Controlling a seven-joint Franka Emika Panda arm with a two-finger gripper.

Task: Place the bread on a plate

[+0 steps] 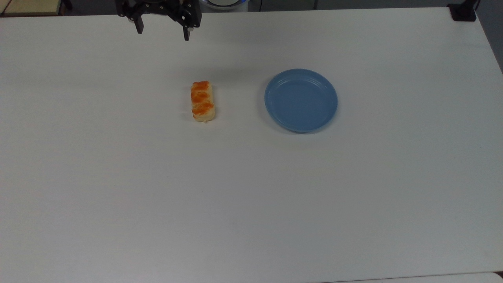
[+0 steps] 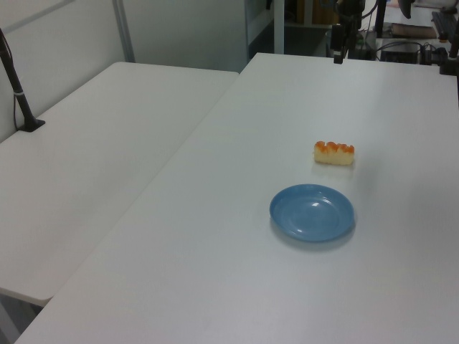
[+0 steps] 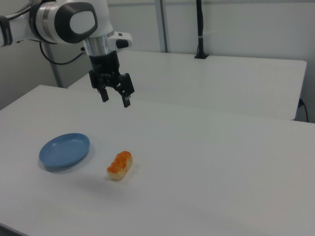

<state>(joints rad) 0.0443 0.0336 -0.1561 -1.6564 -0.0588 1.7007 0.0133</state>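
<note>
The bread [image 1: 202, 101] [image 2: 334, 153] [image 3: 120, 165], a pale-yellow roll with three orange-brown bumps, lies on the white table. The empty light-blue plate [image 1: 301, 100] [image 2: 312, 212] [image 3: 64, 150] sits apart from it, to the top view's right. My gripper [image 1: 162, 33] [image 3: 115, 98] hangs open and empty in the air, well above the table near its far edge in the top view, up and to the left of the bread. In the left view part of my gripper [image 2: 337, 54] shows at the top.
The white table [image 1: 251, 196] is bare around the two objects. A second white table [image 2: 93, 158] adjoins it. A black post base [image 1: 463, 11] stands at the top view's upper right corner, and another black post [image 3: 199, 29] rises behind.
</note>
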